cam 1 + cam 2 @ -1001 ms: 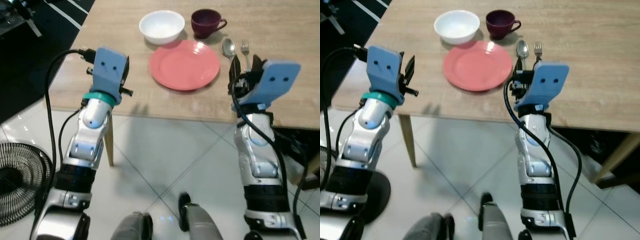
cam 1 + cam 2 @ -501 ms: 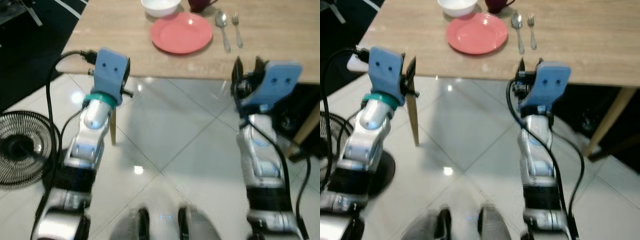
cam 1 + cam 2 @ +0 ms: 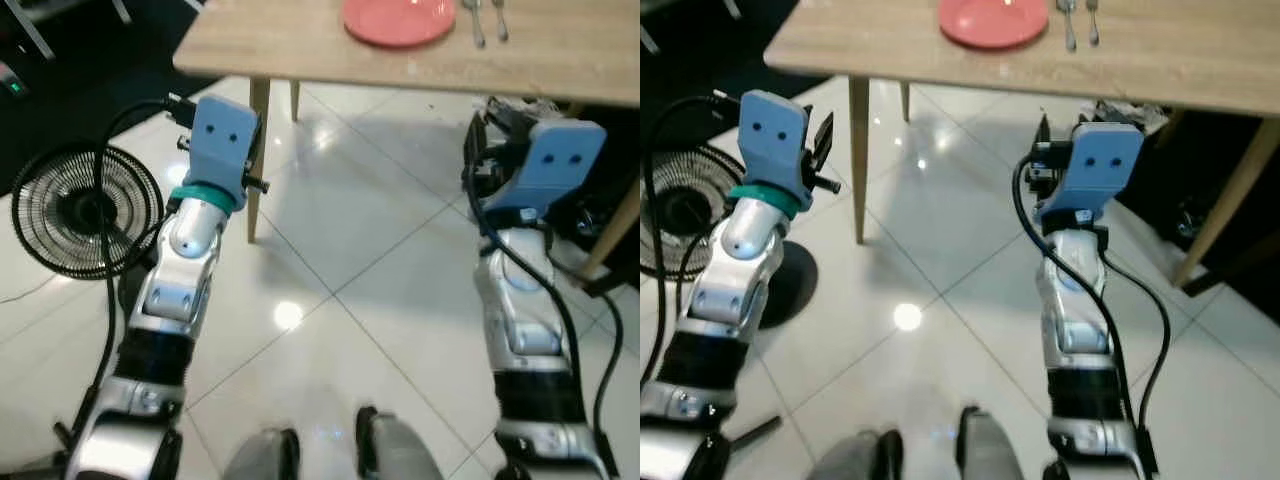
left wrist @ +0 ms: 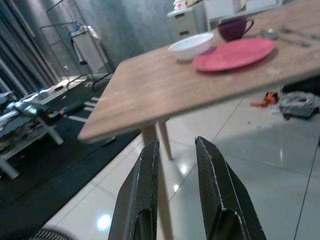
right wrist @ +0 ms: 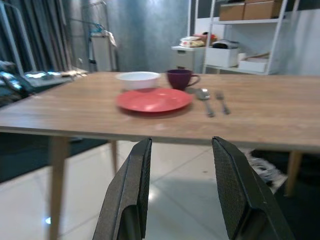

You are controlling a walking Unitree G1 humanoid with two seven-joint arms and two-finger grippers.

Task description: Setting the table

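Lower half of the head views: both arms raised over bare floor tiles, the left gripper [image 4: 175, 190] and right gripper [image 5: 180, 190] parted and empty, carrying nothing. At the top edge, the table [image 5: 280, 125] holds the plate [image 5: 154, 100], with spoon [image 5: 204, 97] and fork [image 5: 221, 100] beside it and bowl [image 5: 138, 79] and cup [image 5: 180, 78] behind, apparently laid for eating.

Wooden table [image 5: 280, 117]: plate [image 5: 154, 100], bowl [image 5: 138, 79], perhaps cutlery [image 5: 212, 102]

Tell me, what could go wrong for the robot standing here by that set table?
Its feet are near the floor fan and a thin cable on the tiles, so a step to its left might snag. Both the left hand and the right hand hang open and empty above the table's height, back from its edge.
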